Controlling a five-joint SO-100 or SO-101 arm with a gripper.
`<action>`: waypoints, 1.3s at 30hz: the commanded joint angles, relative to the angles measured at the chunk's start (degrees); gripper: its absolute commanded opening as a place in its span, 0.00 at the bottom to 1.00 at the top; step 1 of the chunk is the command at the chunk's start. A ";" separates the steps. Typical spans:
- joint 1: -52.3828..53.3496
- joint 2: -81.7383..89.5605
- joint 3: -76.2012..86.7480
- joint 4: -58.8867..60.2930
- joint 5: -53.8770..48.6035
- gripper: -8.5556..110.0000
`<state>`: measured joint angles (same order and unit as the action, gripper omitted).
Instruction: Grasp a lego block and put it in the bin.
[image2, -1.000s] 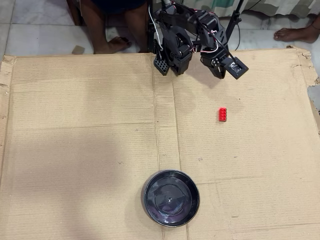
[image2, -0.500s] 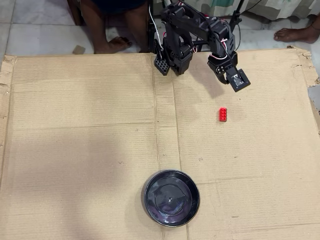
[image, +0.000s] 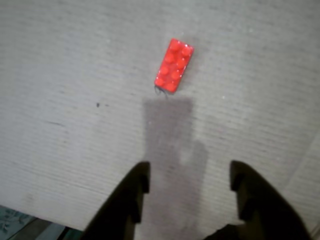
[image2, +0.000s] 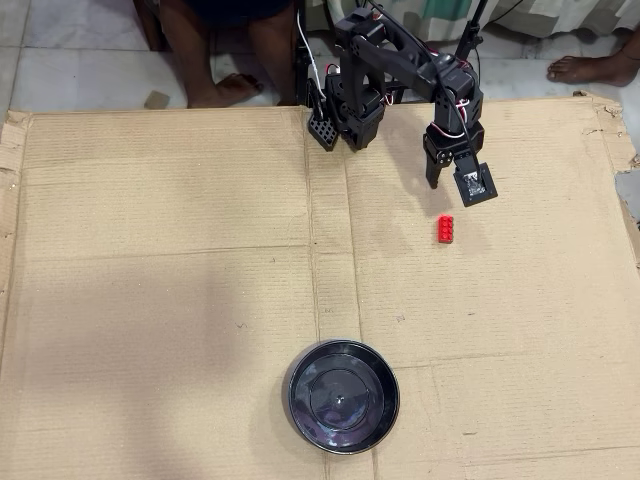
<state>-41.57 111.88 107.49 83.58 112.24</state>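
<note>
My gripper (image: 190, 192) hangs spread and empty above the cardboard sheet (image2: 160, 300), with the red lego block (image: 174, 65) lying flat just ahead of my fingertips, well apart from the black bin (image2: 343, 396). The brick sits skewed to my jaws, so closing without turning could clip a corner and spin it away.

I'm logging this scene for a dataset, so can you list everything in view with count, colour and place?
lego block: one, bright red, on the cardboard just below the tool in the overhead view.
bin: one, glossy black, empty, near the bottom centre of the overhead view.
cardboard sheet: one, brown, covers the table top.
people's feet: bare, on the tiles at the top edge.
arm: one, black, top centre.
tool: one, black, open, above the cardboard, short of the block.
</note>
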 joint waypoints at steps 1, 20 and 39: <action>0.35 -1.23 -2.64 -0.70 0.53 0.24; 0.26 -20.83 -19.60 -0.53 17.58 0.24; 1.14 -31.11 -19.69 -0.09 22.06 0.24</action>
<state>-40.69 80.60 90.09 83.32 133.95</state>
